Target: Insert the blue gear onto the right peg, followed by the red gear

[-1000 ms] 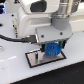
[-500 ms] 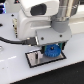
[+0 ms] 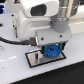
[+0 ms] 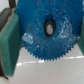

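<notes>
Gripper [image 3: 51, 50] clamped on the blue gear [image 4: 47, 32], fingers [image 4: 9, 40] at its rim, disc flat just above the grey plate [image 3: 34, 59] toward the exterior view's right; peg tip visible in its bore.

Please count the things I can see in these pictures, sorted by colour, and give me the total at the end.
Blue: 1, the blue gear, held in the hand
Grey with black rim: 1, the plate under the gear
White: 1, the table
Red: 0, no red gear shows in either view
Total: 3
</notes>
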